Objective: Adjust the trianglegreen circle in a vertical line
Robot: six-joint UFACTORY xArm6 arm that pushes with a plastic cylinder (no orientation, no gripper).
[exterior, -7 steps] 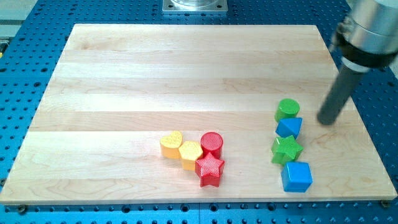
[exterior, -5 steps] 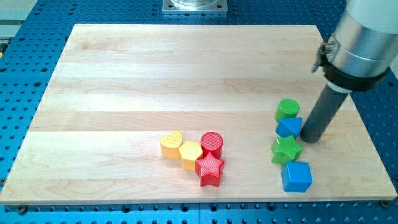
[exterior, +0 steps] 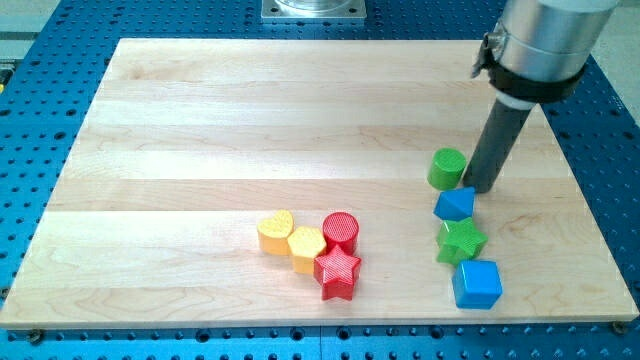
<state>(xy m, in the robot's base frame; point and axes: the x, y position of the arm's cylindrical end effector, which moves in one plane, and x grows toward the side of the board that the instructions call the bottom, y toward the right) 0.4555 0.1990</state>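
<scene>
Over on the view's right side of the wooden board, my tip is planted just to the right of the green cylinder, close enough that it looks like contact, though the exact touch is hard to confirm. No fingers on this arm to open or close, just the straight dark rod coming down from the view's top right at a slight lean.

Right below the green cylinder and my tip sits the blue triangular block, its upper edge near both. Below that comes the green star, and at the foot of the run, the blue cube. Those four form a rough column heading toward the view's bottom, with the green cylinder set a little to the left of the blocks beneath it.

Well apart, toward the view's bottom centre, a tight cluster: a yellow heart block to the left and a yellow hexagon block beside it, then the red cylinder and the red star, all touching or nearly so.
</scene>
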